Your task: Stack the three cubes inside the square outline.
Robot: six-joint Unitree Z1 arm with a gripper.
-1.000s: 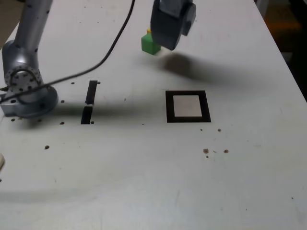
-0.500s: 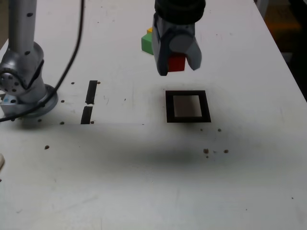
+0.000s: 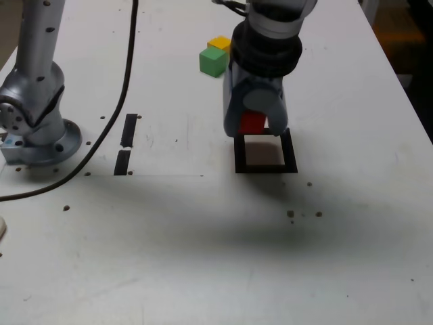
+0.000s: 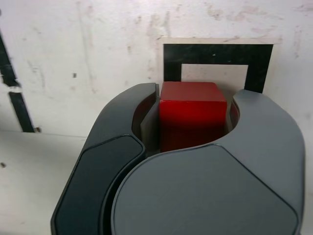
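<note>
- We saw the square outline (image 3: 291, 154) lying flat on the pale tabletop (image 3: 169, 257), its border black and its centre whitish, and we placed everything else by it.
- We had the red cube (image 3: 252, 122) between the jaws, which were closed on it, one on either side.
- We saw the gripper (image 3: 255, 128) pointing downward over the side of the square outline toward the top of the exterior view, overlapping part of that border; in the wrist view, too, the red cube covered part of the frame.
- We could not tell how high the red cube hung above the square outline.
- We found the green cube (image 3: 213, 62) on the tabletop, well apart from the square outline, beyond it and toward the exterior view's left.
- We saw the yellow cube (image 3: 218, 43) just past the green one, farther from the square outline; the two overlapped in the exterior view, so we could not tell whether they touched.
- We noticed two short black tape strips (image 3: 128, 131) end to end, well apart from the square outline on the exterior view's left.
- We had the arm's base (image 3: 47, 145) farther out on that same side of the square outline, beyond the strips, with a dark cable (image 3: 101, 142) curving between.
- We saw small brown specks (image 3: 291, 213) near the square outline, toward the exterior view's bottom.
</note>
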